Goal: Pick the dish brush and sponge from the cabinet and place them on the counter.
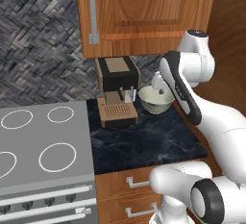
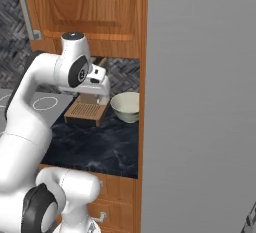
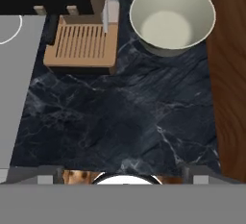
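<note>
Left to right: grey stovetop with white rings (image 1: 43, 146), then black glossy marbled stone worktop (image 3: 120, 117) carrying a wood-and-black coffee machine (image 1: 116, 91) and a pale round ceramic bowl (image 3: 172, 16). Above — the warm brown wooden wall cabinet (image 1: 144, 11) with its door closed, grey metal bar handle (image 1: 92, 12) at the door's left edge. Brush and sponge presumably inside, unseen. Pincer (image 3: 122, 172) released, pointing down over the worktop. Judgement: raise it, approach the handle squarely, pull along the door's arc.
</note>
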Controlling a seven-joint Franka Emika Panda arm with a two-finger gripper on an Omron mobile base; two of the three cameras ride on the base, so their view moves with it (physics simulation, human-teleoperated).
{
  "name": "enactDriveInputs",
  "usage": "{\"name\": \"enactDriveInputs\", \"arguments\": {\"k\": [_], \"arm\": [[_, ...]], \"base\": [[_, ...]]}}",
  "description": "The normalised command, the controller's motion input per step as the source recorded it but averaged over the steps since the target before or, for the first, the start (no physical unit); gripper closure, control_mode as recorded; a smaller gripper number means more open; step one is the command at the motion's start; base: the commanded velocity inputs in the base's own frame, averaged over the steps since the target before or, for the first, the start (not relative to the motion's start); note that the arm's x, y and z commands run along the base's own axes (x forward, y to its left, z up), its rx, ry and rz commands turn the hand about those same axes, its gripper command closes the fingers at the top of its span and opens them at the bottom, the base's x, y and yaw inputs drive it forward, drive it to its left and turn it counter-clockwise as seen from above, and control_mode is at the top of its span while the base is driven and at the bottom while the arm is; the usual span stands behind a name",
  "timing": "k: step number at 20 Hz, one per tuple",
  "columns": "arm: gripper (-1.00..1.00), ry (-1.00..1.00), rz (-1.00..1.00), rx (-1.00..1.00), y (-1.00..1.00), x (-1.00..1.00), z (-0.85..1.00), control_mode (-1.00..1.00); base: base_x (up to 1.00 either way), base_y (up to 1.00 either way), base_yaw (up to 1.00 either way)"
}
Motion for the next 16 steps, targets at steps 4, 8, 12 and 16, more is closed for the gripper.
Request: {"name": "enactDriveInputs", "arguments": {"k": [4,8,12,16], "arm": [[-1.0,-0.08,0.11,-0.09,0.27,-0.32,0.0,-1.0],[-1.0,-0.12,0.13,-0.08,0.31,-0.36,0.0,-1.0],[-1.0,-0.17,0.09,-0.01,0.36,-0.22,0.05,-1.0],[-1.0,-0.2,0.03,0.0,0.44,-0.15,0.15,-1.0]], "base": [[0.0,0.0,0.0],[0.0,0.0,0.0],[0.0,0.0,0.0],[0.0,0.0,0.0]]}}
